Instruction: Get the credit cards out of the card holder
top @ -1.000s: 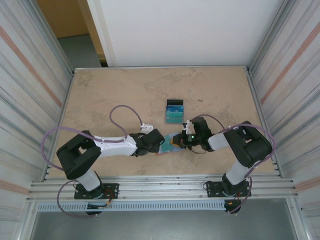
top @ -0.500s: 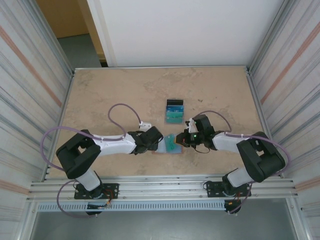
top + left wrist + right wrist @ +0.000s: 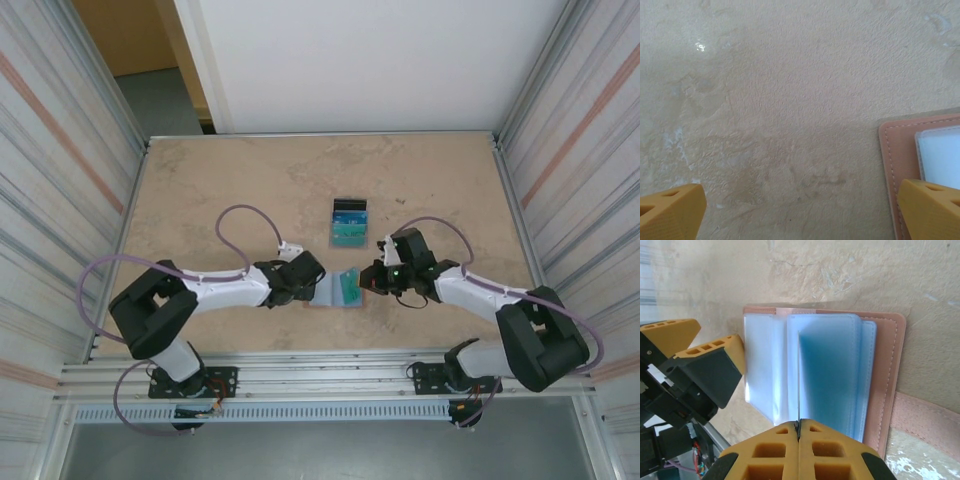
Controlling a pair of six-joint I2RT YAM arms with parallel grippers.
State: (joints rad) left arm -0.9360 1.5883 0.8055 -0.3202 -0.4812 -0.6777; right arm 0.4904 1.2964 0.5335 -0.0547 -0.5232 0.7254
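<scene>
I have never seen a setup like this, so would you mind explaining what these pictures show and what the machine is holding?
These are two robot arms bolted at the near edge of a table, each ending in a two-finger gripper. One picture is taken from above and behind the arms. The other two come from a camera on each wrist, with its own yellow fingers in view. On the table lies an open pinkish leather card holder with light-blue sleeves. Behind it is a small upright stand with blue and teal cards. The right gripper is shut on what looks like a thin teal card. The left gripper is wide open at the holder's edge, holding nothing.
</scene>
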